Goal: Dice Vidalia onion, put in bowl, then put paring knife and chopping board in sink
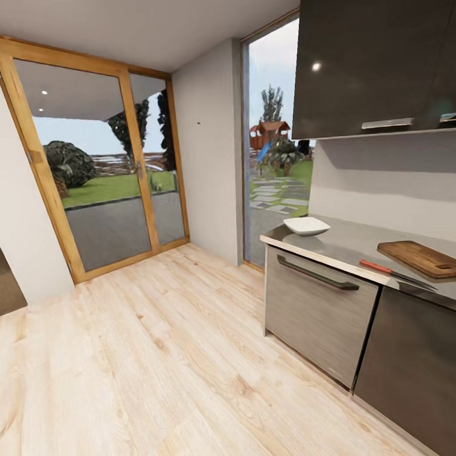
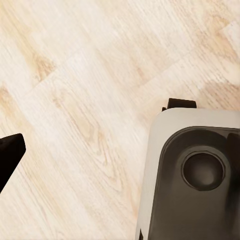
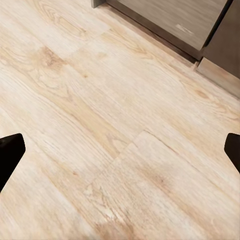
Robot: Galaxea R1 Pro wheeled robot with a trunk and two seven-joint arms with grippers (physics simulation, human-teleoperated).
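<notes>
The head view has the grey countertop (image 1: pixel 348 239) at the right. On it sit a white bowl (image 1: pixel 306 225) near the left end, a dark brown chopping board (image 1: pixel 422 257) further right, and the paring knife (image 1: pixel 392 272) with its orange-red handle along the front edge beside the board. The sink and the Vidalia onion are out of view. My right gripper (image 3: pixel 120 150) hangs open over bare wooden floor, its black fingertips (image 3: pixel 10 152) at the picture's two sides. My left gripper (image 2: pixel 120 152) also stands open above the floor, empty, beside my own base (image 2: pixel 195 170).
Dark grey cabinets with a black bar handle (image 1: pixel 316 272) stand under the counter, and a dark upper cabinet (image 1: pixel 380 55) hangs above it. Wood-framed glass doors (image 1: pixel 100 187) and a tall window (image 1: pixel 274 140) line the far walls. Light wooden floor (image 1: pixel 161 363) spreads wide to the counter's left.
</notes>
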